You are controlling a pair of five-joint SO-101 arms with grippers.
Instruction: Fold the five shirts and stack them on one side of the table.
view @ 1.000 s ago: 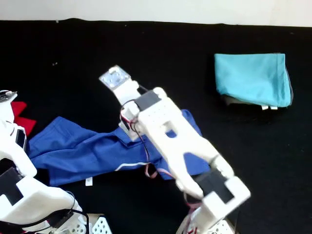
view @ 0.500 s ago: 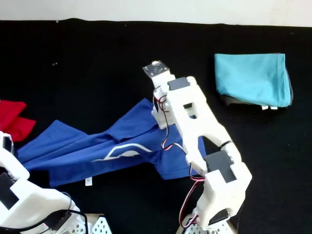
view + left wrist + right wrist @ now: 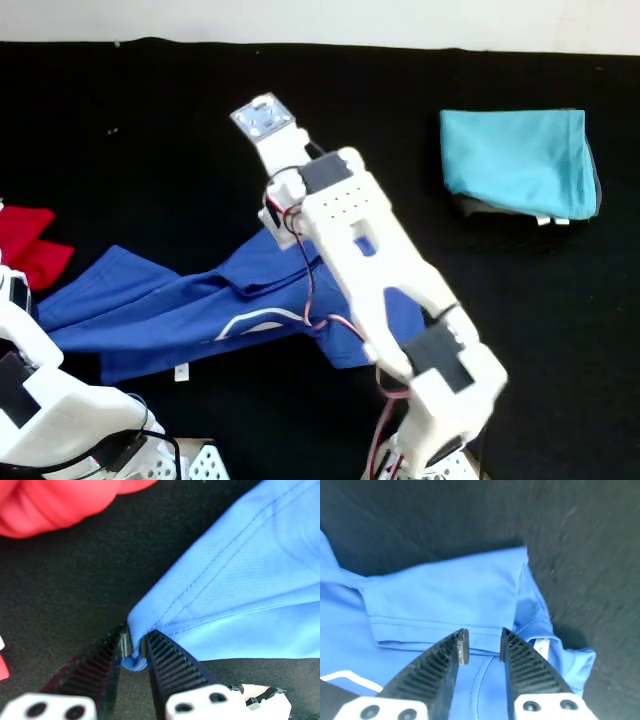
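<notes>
Rumpled and unfolded, blue shirt (image 3: pixel 150 310) across the near-middle of the black table (image 3: pixel 150 110). Left pincer (image 3: pixel 134 647) clamped on 1 corner of its hem. Right pincer (image 3: pixel 482 647) slightly apart over a stitched fold of the cloth, gripping nothing. Red shirt (image 3: pixel 30 250) near, at the left edge; folded teal shirt (image 3: pixel 515 160) well apart, far right. Risk from here: thin pinch at the corner, so looks likely to slip under a hard pull; likely to bunch rather than flatten with only 1 end held.

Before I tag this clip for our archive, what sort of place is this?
Likely a robotics test bench: a black-covered table, a white robot arm over a blue shirt, a folded teal shirt.
</notes>
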